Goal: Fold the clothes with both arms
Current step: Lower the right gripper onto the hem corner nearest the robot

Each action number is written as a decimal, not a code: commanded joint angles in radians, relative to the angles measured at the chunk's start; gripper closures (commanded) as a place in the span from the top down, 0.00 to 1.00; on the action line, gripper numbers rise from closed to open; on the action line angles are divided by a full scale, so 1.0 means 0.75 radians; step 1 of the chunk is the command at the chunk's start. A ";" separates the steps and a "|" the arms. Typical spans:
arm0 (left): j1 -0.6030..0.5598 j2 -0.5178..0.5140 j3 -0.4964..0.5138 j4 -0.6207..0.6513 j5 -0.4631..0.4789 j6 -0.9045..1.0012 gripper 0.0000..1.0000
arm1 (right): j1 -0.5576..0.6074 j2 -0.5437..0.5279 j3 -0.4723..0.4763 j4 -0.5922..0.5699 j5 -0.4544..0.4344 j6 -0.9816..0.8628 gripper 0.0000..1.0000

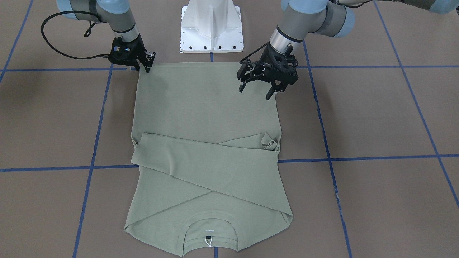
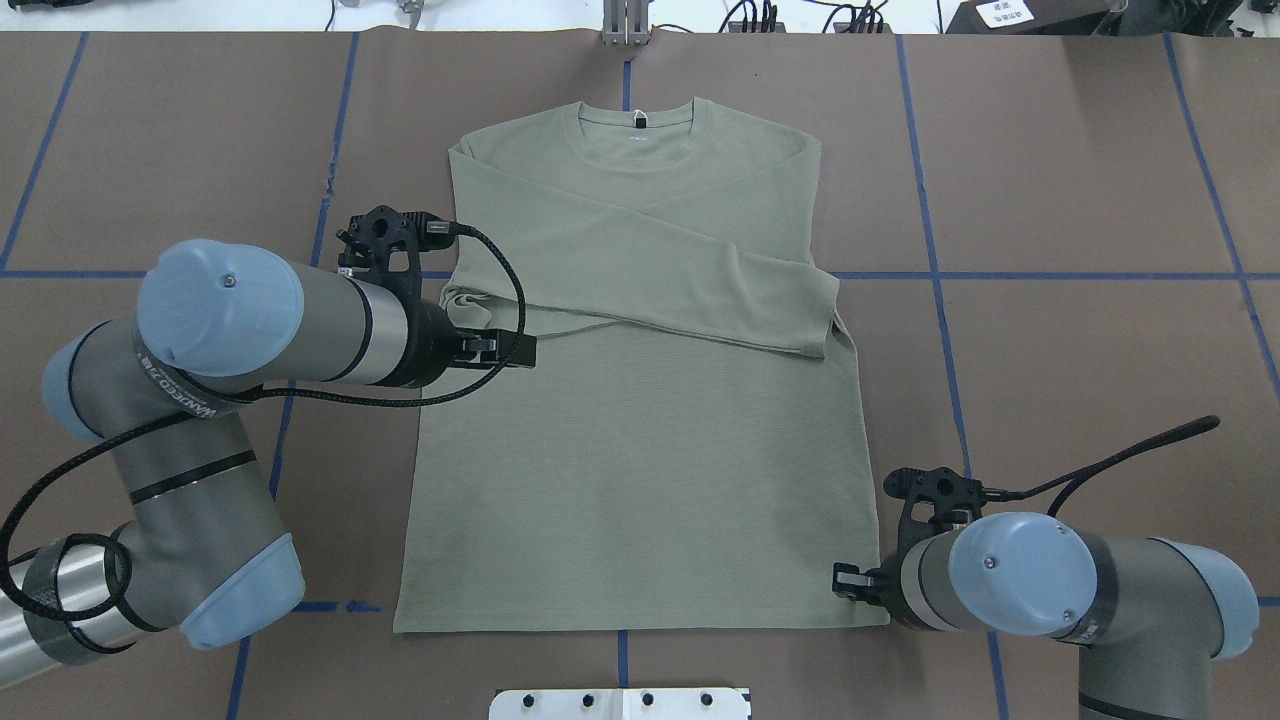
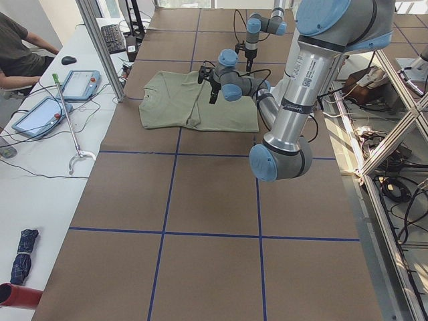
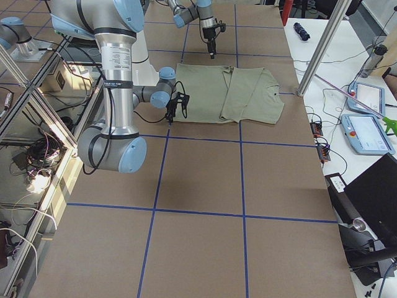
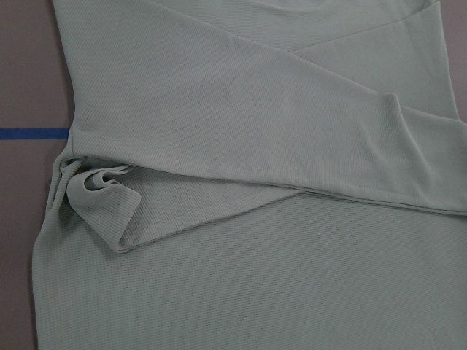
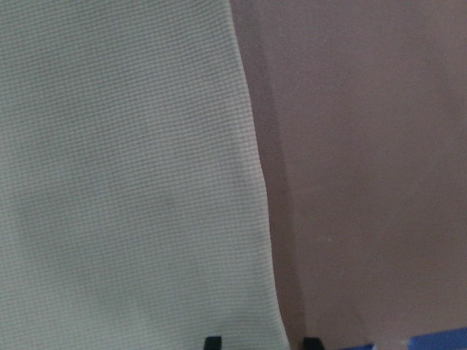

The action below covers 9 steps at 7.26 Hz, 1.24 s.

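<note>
Both sleeves (image 1: 200, 161) crossed on shirt (image 1: 204, 107); R gripper (image 1: 143, 68) narrow gap astride hem corner, L gripper (image 1: 255, 93) wide, hovering opp. side by sleeve cuff, prob. prepping hem-to-collar fold.

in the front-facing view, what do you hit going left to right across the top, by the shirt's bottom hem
right gripper → white pedestal base → left gripper
</note>
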 commanded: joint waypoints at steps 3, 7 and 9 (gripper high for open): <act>0.000 -0.001 -0.002 0.000 0.000 -0.002 1.00 | -0.011 -0.022 0.001 0.000 0.002 0.002 0.64; 0.000 -0.001 -0.002 0.000 0.000 -0.002 1.00 | -0.017 -0.022 0.001 0.000 0.010 0.000 0.34; 0.000 -0.001 0.000 0.000 0.000 0.000 1.00 | -0.023 -0.022 0.007 0.002 0.008 0.002 0.00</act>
